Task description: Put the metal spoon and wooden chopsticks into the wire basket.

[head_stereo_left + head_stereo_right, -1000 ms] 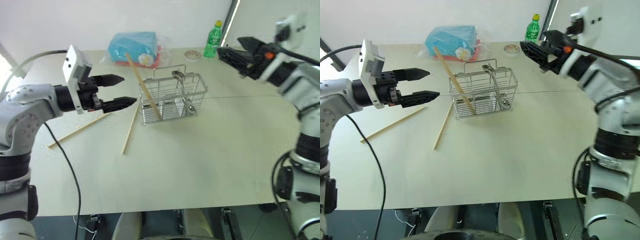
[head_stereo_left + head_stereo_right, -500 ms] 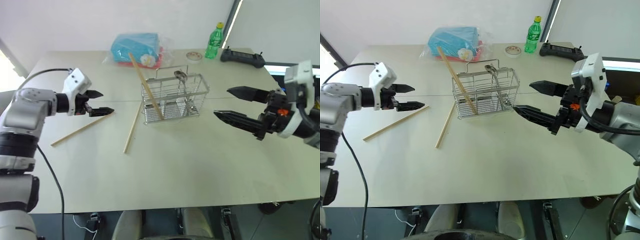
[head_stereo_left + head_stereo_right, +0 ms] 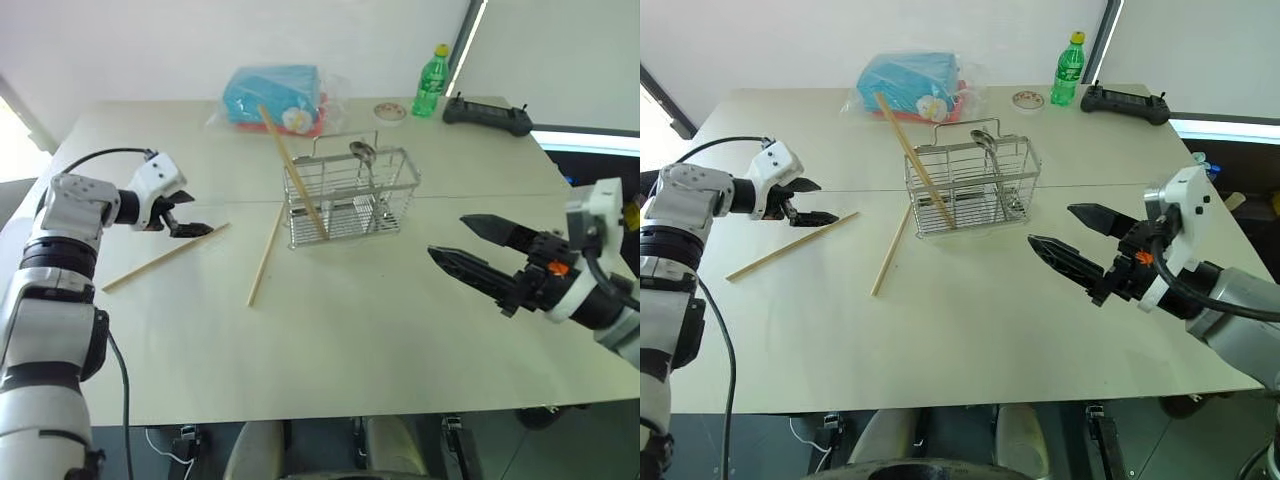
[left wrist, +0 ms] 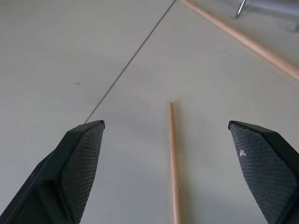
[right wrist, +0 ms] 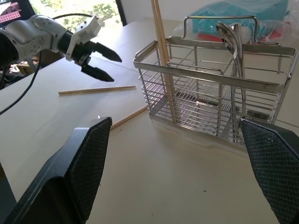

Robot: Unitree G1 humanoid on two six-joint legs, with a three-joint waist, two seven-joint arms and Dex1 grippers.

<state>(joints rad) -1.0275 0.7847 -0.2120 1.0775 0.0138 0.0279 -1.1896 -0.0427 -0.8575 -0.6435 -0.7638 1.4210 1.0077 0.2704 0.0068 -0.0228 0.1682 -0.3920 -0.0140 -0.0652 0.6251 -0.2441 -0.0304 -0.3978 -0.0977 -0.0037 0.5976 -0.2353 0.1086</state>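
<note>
Your item of concern is the loose wooden chopstick (image 3: 790, 246) lying flat on the table (image 3: 970, 330) on the left side. Its long axis runs diagonally: the far tip points toward the wire basket (image 3: 970, 190), the near end trails back toward the left table edge. A second loose chopstick (image 3: 888, 252) lies nearer the basket, its far end close to the basket's foot, running steeply toward you. Two more chopsticks (image 3: 912, 155) already stand slanted in the basket's left compartment, and the metal spoon (image 3: 990, 160) stands in a right-hand compartment, bowl up.

Your left gripper (image 3: 808, 201) sits just above the far tip of the first stick, jaws spread wide and empty. In the left wrist view that chopstick (image 4: 173, 158) runs lengthwise between the two fingers (image 4: 79, 158), roughly centred but nearer neither pad; the tip lies ahead of the fingertips. My judgement: the stick is aligned with the gripper's pointing direction rather than across it, so closing will pinch its sides only if you descend squarely.

Your right gripper (image 3: 1080, 238) hangs over the table right of the basket, jaws likewise spread and empty, well apart from both loose sticks. The left arm is plainly the nearer one.

A blue plastic-wrapped packet (image 3: 910, 82), green bottle (image 3: 1066, 68) and black controller (image 3: 1125, 102) stand beyond.
</note>
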